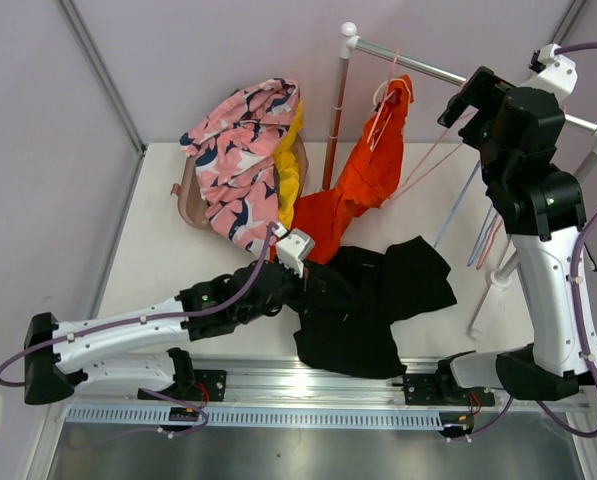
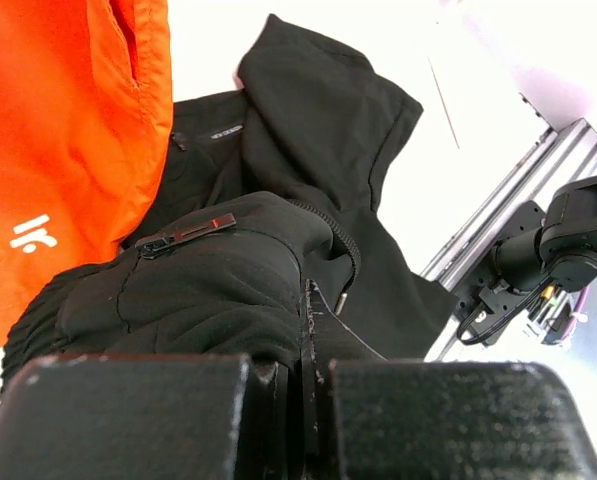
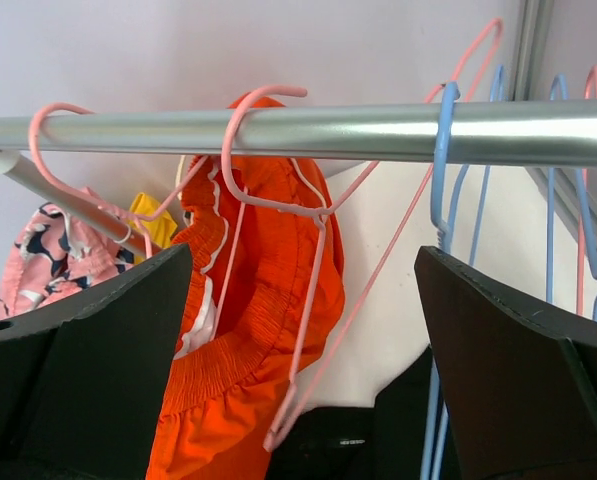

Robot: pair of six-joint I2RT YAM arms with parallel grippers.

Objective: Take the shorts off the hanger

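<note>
Orange shorts (image 1: 363,175) hang by their waistband from a pink hanger (image 3: 313,235) on the rack's metal rail (image 3: 378,130), their lower end trailing onto the table. My right gripper (image 3: 303,258) is open, level with the rail, its fingers either side of the next, empty pink hanger and touching nothing. Black shorts (image 1: 373,300) lie crumpled on the table near the front. My left gripper (image 2: 303,365) is shut on a fold of the black shorts (image 2: 208,290), beside the orange cloth (image 2: 68,150). Pink patterned shorts (image 1: 240,150) and yellow shorts (image 1: 291,175) lie piled at the back left.
Empty blue hangers (image 3: 440,230) and pink hangers (image 1: 491,240) hang on the rail to the right of the orange shorts. The rack's upright post (image 1: 336,120) stands at the table's back. An aluminium rail (image 1: 308,385) with the arm bases runs along the near edge.
</note>
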